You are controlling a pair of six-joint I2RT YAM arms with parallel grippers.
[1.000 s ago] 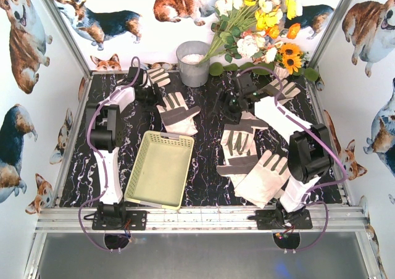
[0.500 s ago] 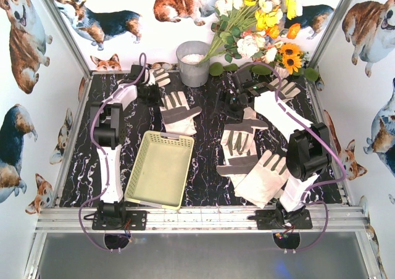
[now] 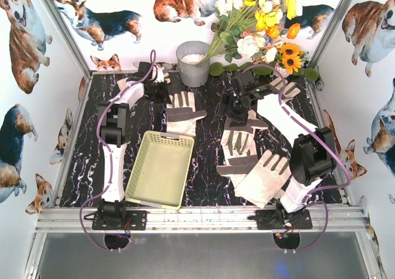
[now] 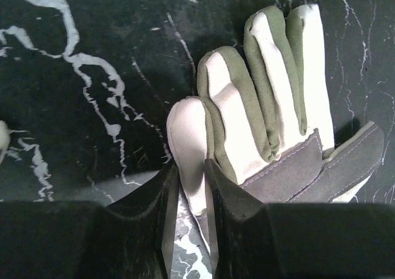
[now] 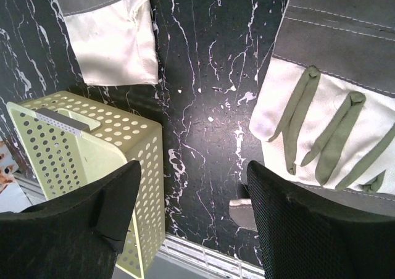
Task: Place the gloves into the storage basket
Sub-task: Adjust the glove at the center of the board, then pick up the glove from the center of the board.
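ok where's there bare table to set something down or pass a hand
Bare strip between the basket and the right glove pile; another left of the left arm. Crowded on the right, where the pile sprawls.

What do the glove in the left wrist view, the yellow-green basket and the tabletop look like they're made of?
Glove: cream leather-like panels, olive fabric between the fingers, grey stitched band; matte, softly creased, possibly synthetic.
Basket: moulded plastic, slight sheen, even round holes.
Tabletop: smooth black surface with white marble veining; perhaps printed film, not stone.
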